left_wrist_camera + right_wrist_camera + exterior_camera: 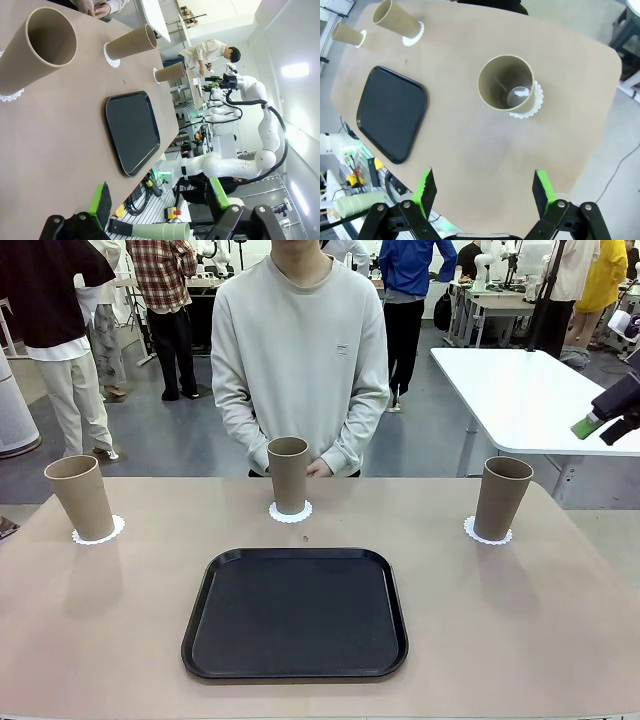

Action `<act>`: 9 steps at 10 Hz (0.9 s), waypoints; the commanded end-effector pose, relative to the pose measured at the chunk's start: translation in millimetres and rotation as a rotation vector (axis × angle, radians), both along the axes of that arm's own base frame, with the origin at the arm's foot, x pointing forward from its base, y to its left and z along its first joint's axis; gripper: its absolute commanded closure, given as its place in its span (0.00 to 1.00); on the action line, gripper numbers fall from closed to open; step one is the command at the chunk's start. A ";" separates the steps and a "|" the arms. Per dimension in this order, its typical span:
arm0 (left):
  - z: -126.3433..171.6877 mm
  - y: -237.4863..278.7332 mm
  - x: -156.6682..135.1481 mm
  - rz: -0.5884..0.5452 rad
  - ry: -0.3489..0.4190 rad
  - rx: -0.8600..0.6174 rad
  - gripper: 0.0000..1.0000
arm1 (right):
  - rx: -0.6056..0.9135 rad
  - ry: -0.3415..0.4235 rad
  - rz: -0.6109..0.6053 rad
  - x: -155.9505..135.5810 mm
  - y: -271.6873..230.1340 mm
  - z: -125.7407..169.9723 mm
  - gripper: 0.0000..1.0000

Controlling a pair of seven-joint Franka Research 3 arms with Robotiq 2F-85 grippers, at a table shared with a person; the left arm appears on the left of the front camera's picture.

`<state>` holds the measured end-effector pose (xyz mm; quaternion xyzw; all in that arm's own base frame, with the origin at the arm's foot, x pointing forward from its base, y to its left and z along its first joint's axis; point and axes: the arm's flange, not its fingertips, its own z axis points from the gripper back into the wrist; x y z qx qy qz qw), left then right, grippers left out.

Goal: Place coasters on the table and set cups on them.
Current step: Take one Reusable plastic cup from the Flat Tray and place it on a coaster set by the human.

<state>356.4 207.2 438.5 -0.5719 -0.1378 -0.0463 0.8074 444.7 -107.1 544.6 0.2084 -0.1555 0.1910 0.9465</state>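
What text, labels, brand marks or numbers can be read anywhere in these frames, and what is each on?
No text can be read.
Person's sweatshirt: a small chest mark, too small to read.
Cups: plain, no print.
Coasters: plain lace paper, no print.
Tray: plain black, no label.
Table: no markings.
Right gripper and left gripper, both open: no readable lettering.

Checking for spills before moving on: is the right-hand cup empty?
Empty: the right wrist view looks straight down into the cup and shows only its bare bottom.
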 end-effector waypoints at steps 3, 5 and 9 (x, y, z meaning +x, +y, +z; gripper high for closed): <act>0.4 0.3 -0.7 0.007 -0.012 -0.006 0.00 | 0.010 -0.015 0.026 0.2 -0.8 -4.9 0.00; 0.4 0.3 -0.7 0.007 -0.012 -0.006 0.00 | 0.010 -0.015 0.026 0.2 -0.8 -4.9 0.00; 0.4 0.3 -0.7 0.007 -0.012 -0.006 0.00 | 0.010 -0.015 0.026 0.2 -0.8 -4.9 0.00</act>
